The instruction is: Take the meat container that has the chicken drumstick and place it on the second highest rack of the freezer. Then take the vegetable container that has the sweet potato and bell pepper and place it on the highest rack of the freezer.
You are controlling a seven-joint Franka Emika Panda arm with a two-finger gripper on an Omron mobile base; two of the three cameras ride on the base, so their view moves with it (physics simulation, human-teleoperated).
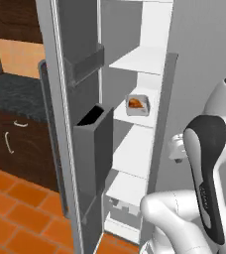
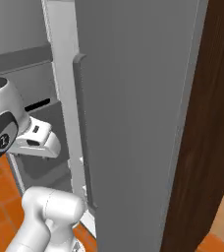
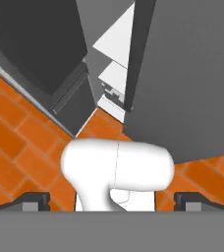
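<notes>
Almost no words or numbers can be read here. The one sign is a small white mark on a round dark cap (image 2: 2, 140) on the side of the white robot arm, seen in the right base view. It looks like the number 2, but it is too small to be sure. A row of tiny pale marks runs down the dark strip (image 1: 204, 194) on the white arm in the left base view. They are too blurry to read. The tall grey metal freezer (image 2: 133, 98) has no letters or labels that can be read on its door.
</notes>
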